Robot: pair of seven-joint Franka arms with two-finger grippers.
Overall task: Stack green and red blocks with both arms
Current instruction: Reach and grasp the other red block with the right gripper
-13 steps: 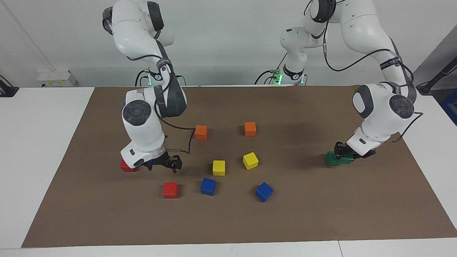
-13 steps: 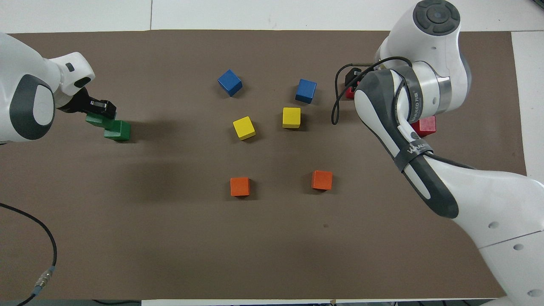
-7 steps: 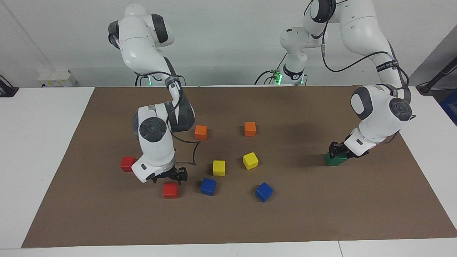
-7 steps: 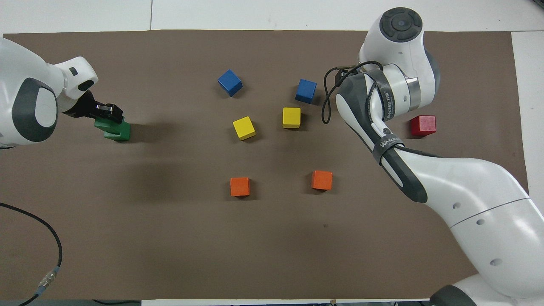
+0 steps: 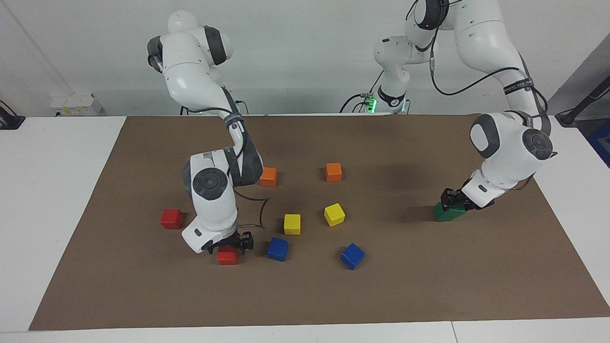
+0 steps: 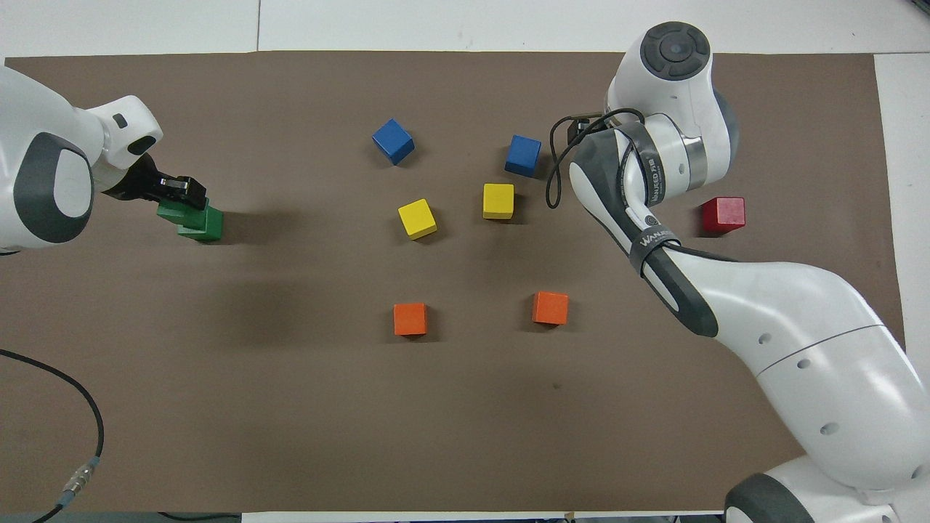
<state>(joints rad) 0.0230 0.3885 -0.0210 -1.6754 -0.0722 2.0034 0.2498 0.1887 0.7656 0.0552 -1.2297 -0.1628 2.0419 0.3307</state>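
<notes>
A: Left gripper (image 5: 452, 201), state?

B: It was clamped shut on a green block (image 6: 171, 211). That block was held directly over the second green block (image 6: 205, 224), which was set on the brown mat (image 5: 429, 286) nr the mat's edge at the left arm's end. Contact btwn the two couldn't be made out.

A: And the right gripper (image 5: 229, 243)?

B: It was lowered onto a red block (image 5: 228, 257) w/ jaws spread wide, a fingertip at either side of the block's top. The block was seen resting on the mat, not lifted. In the overhead view it was hidden by the arm.

A: Pos. of that block?

B: It was found toward the right arm's end, farther from the robots than most cubes. A blue cube (image 5: 278, 248) was set just beside it.

A: Other red one?

B: The second red block (image 5: 171, 218) was left apart, nearer the mat's edge at the right arm's end and untouched.

A: Rest?

B: Mid-mat, two yellow cubes (image 5: 292, 224) (image 5: 334, 214) were noted, w/ two orange cubes (image 5: 268, 176) (image 5: 333, 172) nearer the robots and another blue cube (image 5: 352, 256).
</notes>
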